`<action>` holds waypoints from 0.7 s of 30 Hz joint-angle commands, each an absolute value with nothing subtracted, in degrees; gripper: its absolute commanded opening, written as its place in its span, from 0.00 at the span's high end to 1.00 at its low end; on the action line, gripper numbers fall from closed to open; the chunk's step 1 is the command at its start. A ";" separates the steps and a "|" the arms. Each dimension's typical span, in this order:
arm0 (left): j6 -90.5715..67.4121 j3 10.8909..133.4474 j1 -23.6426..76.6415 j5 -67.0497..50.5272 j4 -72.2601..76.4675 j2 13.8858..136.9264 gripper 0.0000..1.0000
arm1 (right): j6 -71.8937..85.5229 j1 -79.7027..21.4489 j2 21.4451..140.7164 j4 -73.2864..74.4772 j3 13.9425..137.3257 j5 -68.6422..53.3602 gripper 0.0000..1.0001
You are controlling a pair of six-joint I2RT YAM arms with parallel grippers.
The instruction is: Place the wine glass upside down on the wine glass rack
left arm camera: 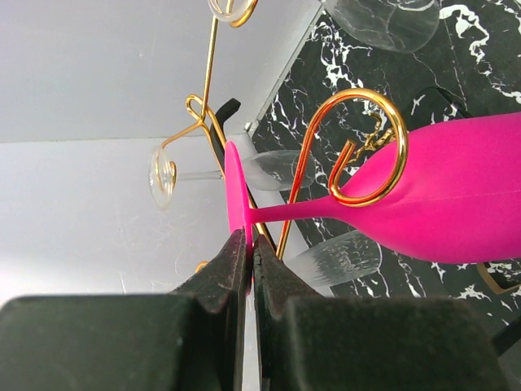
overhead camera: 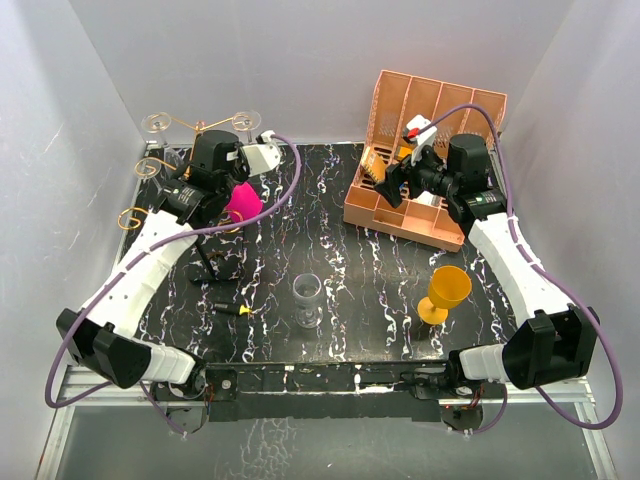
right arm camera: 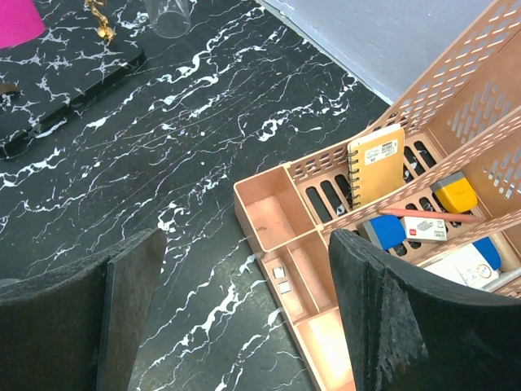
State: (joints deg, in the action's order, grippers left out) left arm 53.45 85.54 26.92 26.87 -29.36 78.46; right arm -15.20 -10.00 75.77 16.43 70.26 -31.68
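Observation:
A bright pink wine glass (overhead camera: 243, 201) (left arm camera: 456, 204) is at the gold wire wine glass rack (overhead camera: 200, 125) at the back left. My left gripper (overhead camera: 225, 188) (left arm camera: 250, 240) is shut on the thin rim of the glass's foot. In the left wrist view the pink stem passes through a curled gold arm (left arm camera: 391, 122) of the rack. My right gripper (overhead camera: 385, 180) (right arm camera: 248, 240) stands open and holds nothing, hovering over the front edge of the salmon organiser.
Clear glasses (overhead camera: 157, 123) (left arm camera: 334, 257) hang on the rack. A clear glass (overhead camera: 308, 300) stands mid-table and an orange goblet (overhead camera: 447, 293) to its right. The salmon organiser (overhead camera: 420, 215) (right arm camera: 277, 212) holds a notebook (right arm camera: 376, 167). A small black item (overhead camera: 232, 310) lies near the left arm.

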 commanded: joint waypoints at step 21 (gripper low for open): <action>59.24 83.32 28.78 29.40 -21.93 81.28 1.00 | -16.52 -9.76 74.62 13.18 68.91 -32.56 0.11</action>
